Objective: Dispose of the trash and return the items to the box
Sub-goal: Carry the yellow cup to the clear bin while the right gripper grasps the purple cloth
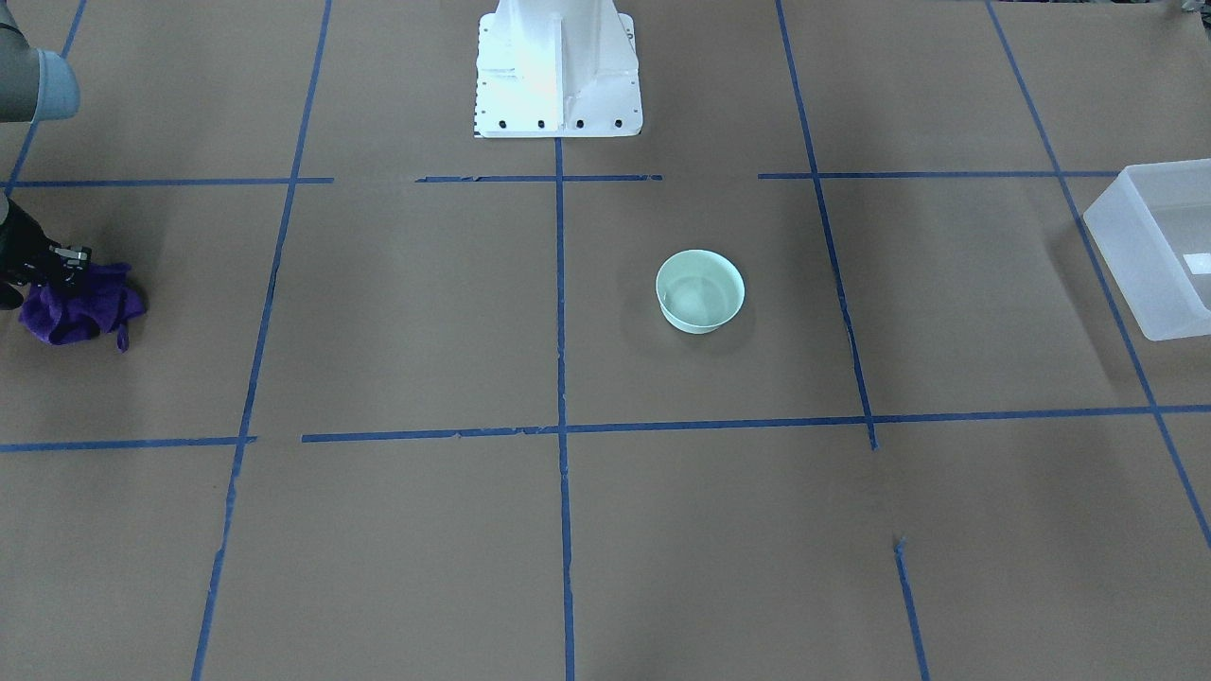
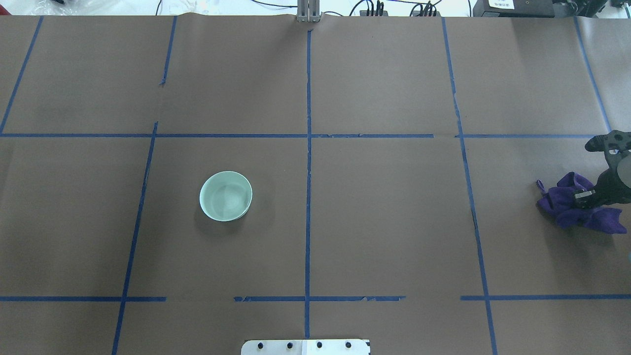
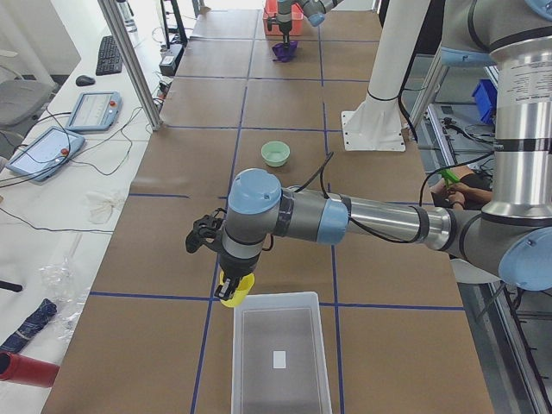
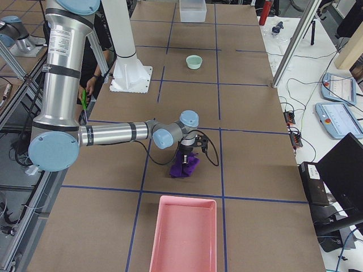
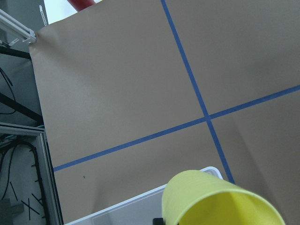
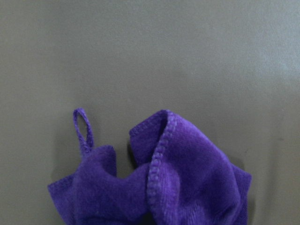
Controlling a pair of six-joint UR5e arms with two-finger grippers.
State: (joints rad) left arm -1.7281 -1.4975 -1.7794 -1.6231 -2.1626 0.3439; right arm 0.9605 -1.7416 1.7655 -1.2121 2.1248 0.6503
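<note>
Over the brown table [image 1: 426, 312], the front view shows the right pincer [image 1: 66, 274] clenched on a purple cloth [image 1: 80, 314] at the robot's right, and the left-end view shows the left pincer [image 3: 230, 283] grasping the yellow cup [image 3: 236, 298] above the rim of the box [image 3: 285, 296].

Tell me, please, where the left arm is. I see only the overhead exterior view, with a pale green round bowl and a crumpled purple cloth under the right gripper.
Observer: The left gripper holds a small bright yellow plastic cup about over the rim of a translucent white rectangular plastic bin, at the bin's end toward the table's middle.
Operator: What lies past my view's right edge?
Observer: A pink rectangular tray lies on the table beyond the crumpled purple cloth.
</note>
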